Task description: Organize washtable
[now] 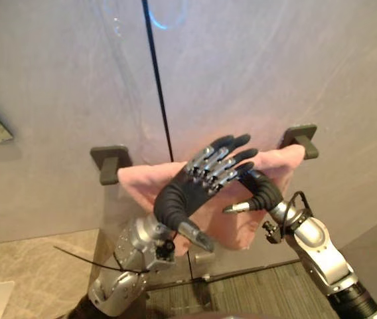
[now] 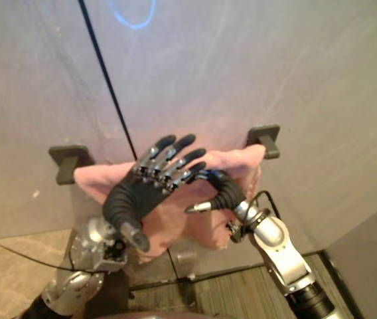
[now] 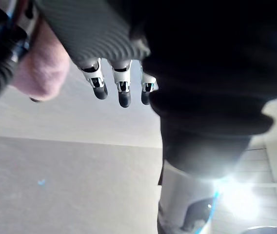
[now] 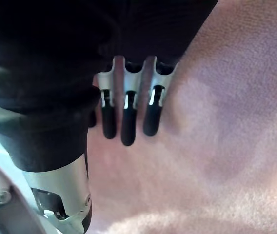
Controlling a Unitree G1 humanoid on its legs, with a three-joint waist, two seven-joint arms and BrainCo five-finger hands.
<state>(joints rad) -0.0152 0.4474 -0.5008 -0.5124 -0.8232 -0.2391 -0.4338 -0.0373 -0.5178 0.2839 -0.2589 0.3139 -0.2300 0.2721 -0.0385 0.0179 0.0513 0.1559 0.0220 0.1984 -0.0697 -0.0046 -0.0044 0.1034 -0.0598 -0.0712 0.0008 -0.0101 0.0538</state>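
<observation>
two hands are raised at the wall. the left hand is held flat, back toward the camera, with its fingers straight and slightly fanned; nothing is pinched or gripped. its fingertips pass the upper edge of the towel and point at bare wall. contact with the cloth cannot be confirmed.

the right hand sits just beside it, partly behind the left fingertips. in its wrist view the fingers are straight and close together, laid flat toward the pink pile, with no cloth gathered. the thumb stands out sideways, free.

the towel is draped between two dark brackets fixed to the wall. it is bunched toward the middle and hangs lower there behind the hands. the rail itself is covered by the cloth. a dark vertical seam in the wall runs down behind the towel.

handling, judged: the cloth is soft, light and limp, with a rough nap, so slipping is unlikely, but it will fold and sag wherever it is not supported. it cannot be broken. a pinch on the top fold near each bracket is judged best for spreading it evenly; a flat palm could be used to smooth the hanging part downward. a pull at one end alone would probably drag the whole towel along the rail.
</observation>
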